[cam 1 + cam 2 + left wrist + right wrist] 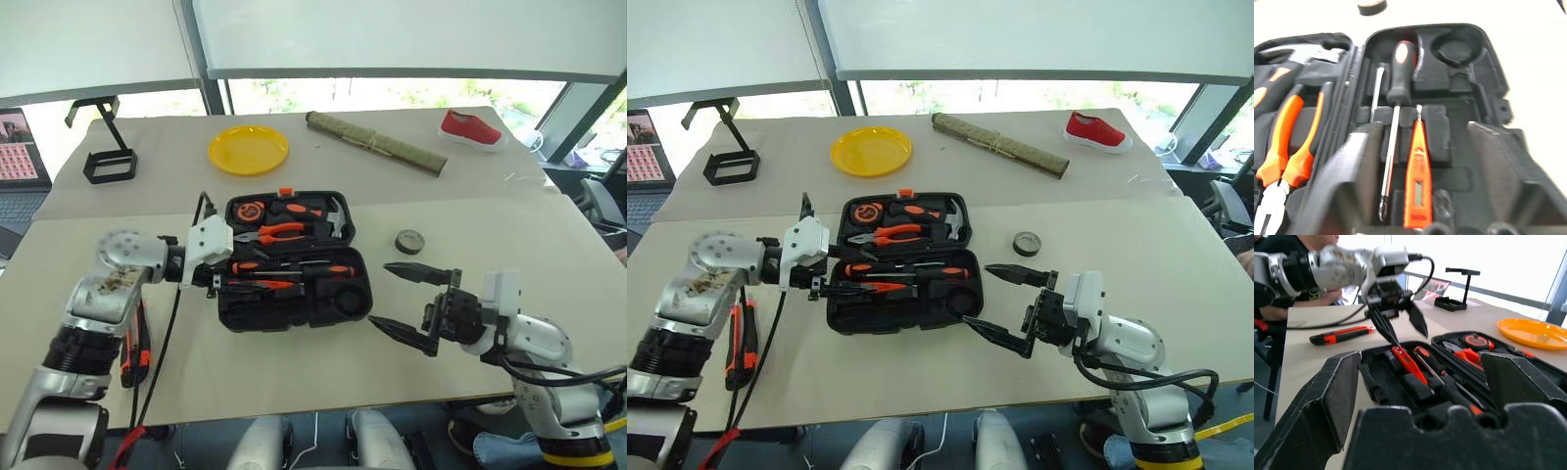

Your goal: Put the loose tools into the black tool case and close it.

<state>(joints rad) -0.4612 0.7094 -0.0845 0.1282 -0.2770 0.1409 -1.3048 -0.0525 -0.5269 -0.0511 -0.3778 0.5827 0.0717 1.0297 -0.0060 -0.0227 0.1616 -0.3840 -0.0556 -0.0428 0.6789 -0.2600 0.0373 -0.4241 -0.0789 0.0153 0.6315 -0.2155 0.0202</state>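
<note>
The black tool case (pixel 350 298) lies open mid-table. In its near half lie an orange-and-black screwdriver (pixel 1400 73) and the slim orange tester screwdriver (pixel 1417 176). My left gripper (pixel 1408 335) hovers open just over the tester at the case's left end, with nothing between its fingers (pixel 1352 181). The utility knife (pixel 135 354) lies on the table under my left arm. A small dark tape roll (pixel 409 241) sits right of the case. My right gripper (pixel 380 295) stands wide open and empty beside the case's right end.
Orange-handled pliers (pixel 1288 147), a hammer (pixel 336 217) and a tape measure (pixel 250 211) fill the case's far half. Further back are a yellow plate (pixel 248 149), a black wire stand (pixel 108 157), a rolled mat (pixel 374 143) and a red shoe (pixel 470 129). A person (pixel 1283 247) sits beyond the table.
</note>
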